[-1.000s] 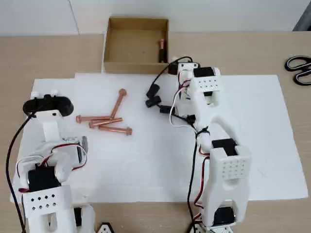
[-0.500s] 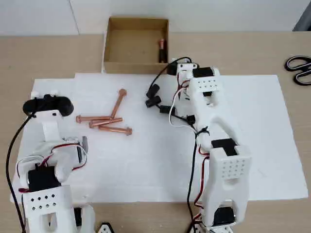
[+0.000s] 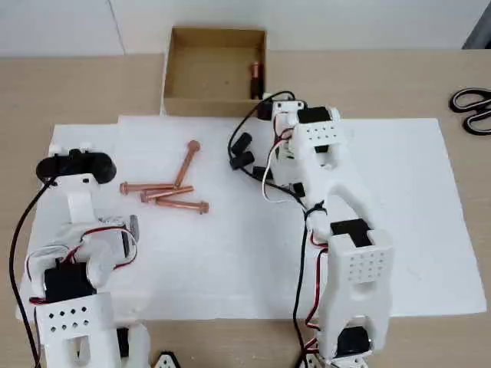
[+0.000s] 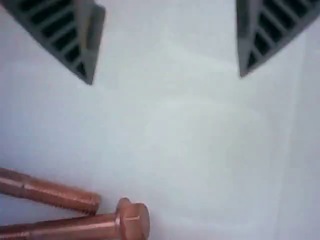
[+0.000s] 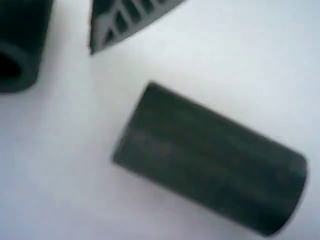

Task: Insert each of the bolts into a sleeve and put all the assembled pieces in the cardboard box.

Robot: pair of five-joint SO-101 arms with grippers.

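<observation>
Four bolts (image 3: pixel 165 194) are lying loose before the cardboard box (image 3: pixel 215 105), at least two sleeves (image 3: pixel 242 142) alongside, one assembled piece (image 3: pixel 255 77) inside.

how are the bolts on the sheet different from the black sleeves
The bolts are copper-coloured, the sleeves black. The bolts are long and thin with a head at one end; the sleeves are short, thick tubes. The bolts are solid rods, the sleeves hollow. Both lie loose on the white sheet.
</observation>
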